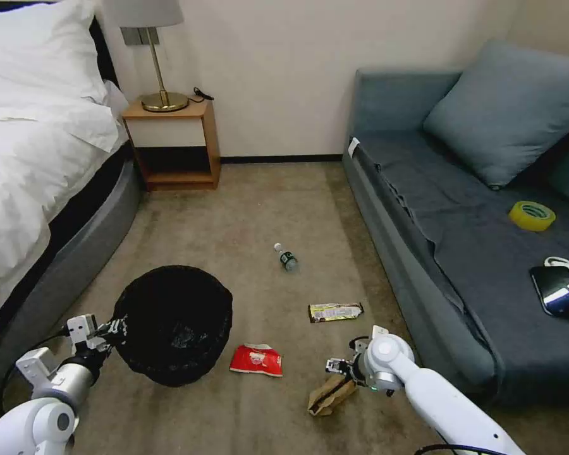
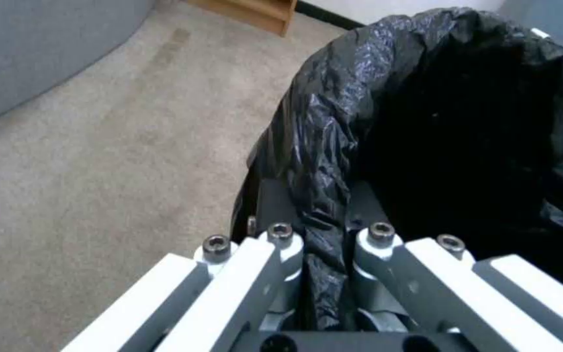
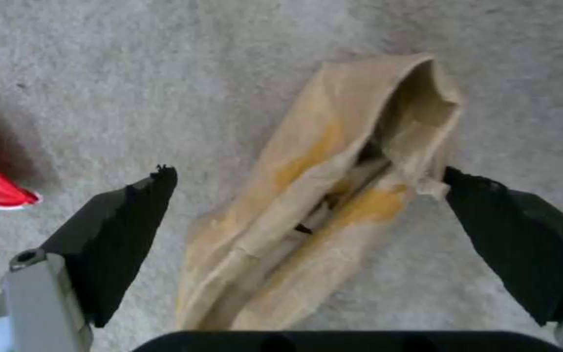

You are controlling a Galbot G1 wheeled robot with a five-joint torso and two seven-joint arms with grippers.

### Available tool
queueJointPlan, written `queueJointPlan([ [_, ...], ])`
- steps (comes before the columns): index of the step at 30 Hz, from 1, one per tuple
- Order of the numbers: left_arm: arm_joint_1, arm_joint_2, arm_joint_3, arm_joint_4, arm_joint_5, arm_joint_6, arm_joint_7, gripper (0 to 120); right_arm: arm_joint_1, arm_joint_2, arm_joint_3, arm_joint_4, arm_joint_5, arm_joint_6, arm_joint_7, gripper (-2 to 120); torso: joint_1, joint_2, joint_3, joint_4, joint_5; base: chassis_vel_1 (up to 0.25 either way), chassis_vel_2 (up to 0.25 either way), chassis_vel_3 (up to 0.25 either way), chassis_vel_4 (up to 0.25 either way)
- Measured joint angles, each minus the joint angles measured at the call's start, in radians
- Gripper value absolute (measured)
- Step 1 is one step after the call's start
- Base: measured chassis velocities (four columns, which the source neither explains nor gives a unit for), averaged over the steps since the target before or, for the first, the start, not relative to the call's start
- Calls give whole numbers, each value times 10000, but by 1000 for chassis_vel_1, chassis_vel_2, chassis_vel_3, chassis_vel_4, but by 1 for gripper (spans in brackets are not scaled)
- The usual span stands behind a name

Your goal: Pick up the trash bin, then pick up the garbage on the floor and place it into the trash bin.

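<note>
Carpeted floor (image 1: 234, 208) between bed and sofa: left hand (image 1: 107, 330) clamps the trash bin (image 1: 174, 322) rim at near left, right hand (image 3: 308, 215) open astride the tan scrap (image 3: 320, 205); closing the fingers comes next.

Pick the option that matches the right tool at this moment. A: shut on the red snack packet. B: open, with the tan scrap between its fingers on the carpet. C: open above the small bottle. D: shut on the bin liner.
B: the right tool stands open with the tan scrap lying on the carpet between its black fingers; the red snack packet lies off to the side, untouched.
</note>
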Motion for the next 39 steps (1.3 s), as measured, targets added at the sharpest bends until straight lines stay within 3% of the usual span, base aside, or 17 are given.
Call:
queueJointPlan([
  [6, -25, 46, 21, -3, -8, 37, -11, 4, 32, 198, -32, -176, -208, -63, 4, 95, 0, 0, 0, 0, 0, 0, 0, 0, 0],
  [8, -25, 46, 23, -8, -6, 42, -11, 4, -17, 231, -7, -187, -275, -126, 13, 82, 0, 0, -1, 1, 0, 0, 0, 0, 0],
  [16, -26, 6, 42, -8, 18, 43, -8, 4, -111, 245, 22, -235, -498, -168, -90, 58, 0, 0, -1, 0, 0, 0, 0, 0, 0],
  [17, -24, -2, 42, -8, 23, 43, -6, 4, -117, 241, 19, -251, -554, -179, -131, 50, 0, 0, -1, 0, 0, 0, 0, 0, 0],
  [18, -24, -2, 42, -8, 23, 43, -6, 4, -117, 241, 19, -251, -554, -179, -131, 50, 0, 0, -1, 0, 0, 0, 0, 0, 0],
  [22, 4, -41, 26, -57, 34, 49, -1, 4, -142, 244, 6, -344, -819, -179, -338, 31, -1, 1, -1, 0, 1, 0, 0, 0, 0],
  [29, 21, -53, 6, -118, 36, 76, -1, 4, -184, 220, 48, -355, -1013, -157, -474, 13, -1, 0, -1, 0, 1, 0, 0, 0, 0],
  [31, 17, -53, 18, -143, 41, 90, -6, 4, -237, 148, 125, -297, -1129, -119, -543, 1, -1, 0, -1, 0, 1, 0, 0, 0, 0],
  [39, -32, 9, 213, -170, 96, 162, -44, 4, -415, -366, 562, 290, -1865, 216, -1048, 0, -1, 0, -1, -1, 2, 0, 0, 0, 0],
])
